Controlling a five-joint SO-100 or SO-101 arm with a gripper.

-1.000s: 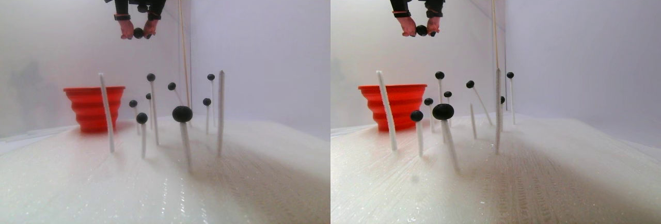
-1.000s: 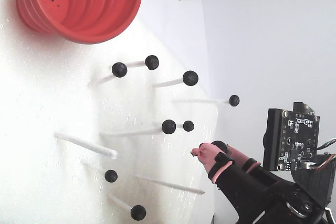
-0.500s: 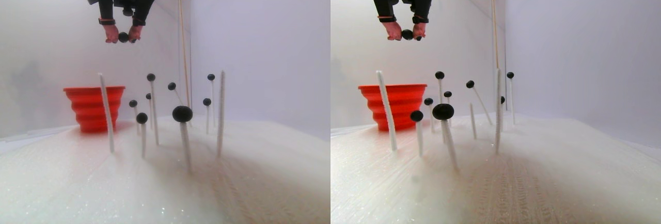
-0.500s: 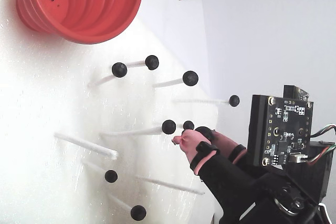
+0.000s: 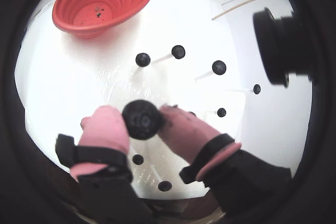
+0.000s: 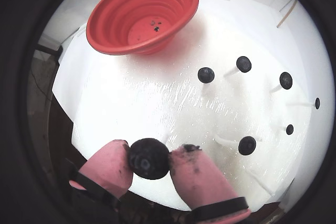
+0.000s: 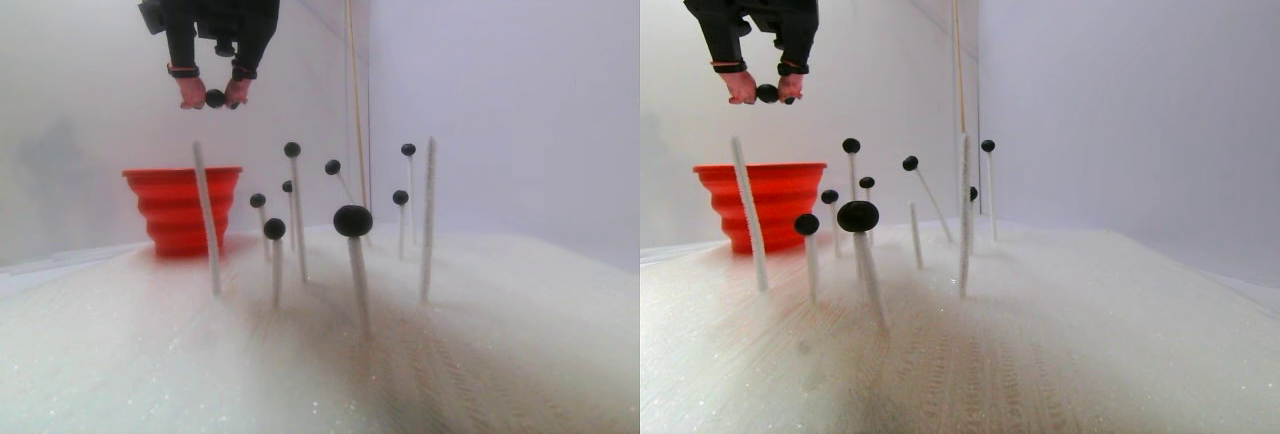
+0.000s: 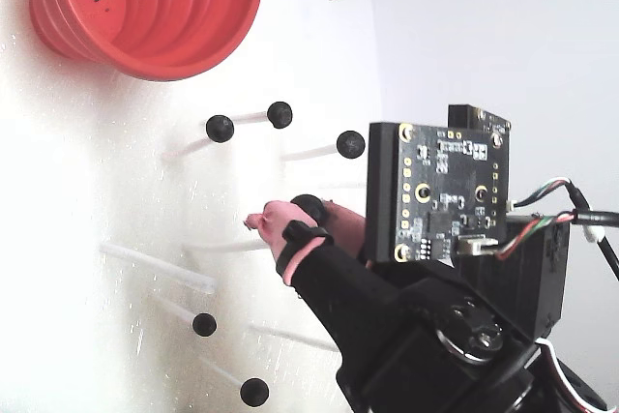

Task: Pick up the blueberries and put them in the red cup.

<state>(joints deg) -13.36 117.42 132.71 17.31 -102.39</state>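
My gripper [image 6: 150, 159] is shut on one black blueberry [image 5: 142, 120], pinched between its pink fingertips [image 6: 111, 162]. In the stereo pair view the gripper [image 7: 214, 99] hangs in the air, higher than the red cup's [image 7: 180, 209] rim. Both wrist views show the red cup [image 6: 173, 3] some way ahead, open side up, with dark specks in its base. Several other blueberries [image 5: 178, 52] sit on thin white sticks on the white foam below. In the fixed view the gripper [image 8: 290, 212] is over the middle of that cluster, with the cup [image 8: 208, 16] at top left.
Bare white sticks [image 7: 205, 219] stand among the berries, a tall one [image 7: 428, 214] on the right. A thin wooden rod [image 7: 352, 74] rises behind them. White walls close the back and right. A black camera board [image 8: 435, 195] rides on the arm.
The gripper, still holding the blueberry, has moved left and lower in the stereo pair view, toward the cup. In the fixed view it has advanced up and left over the sticks.
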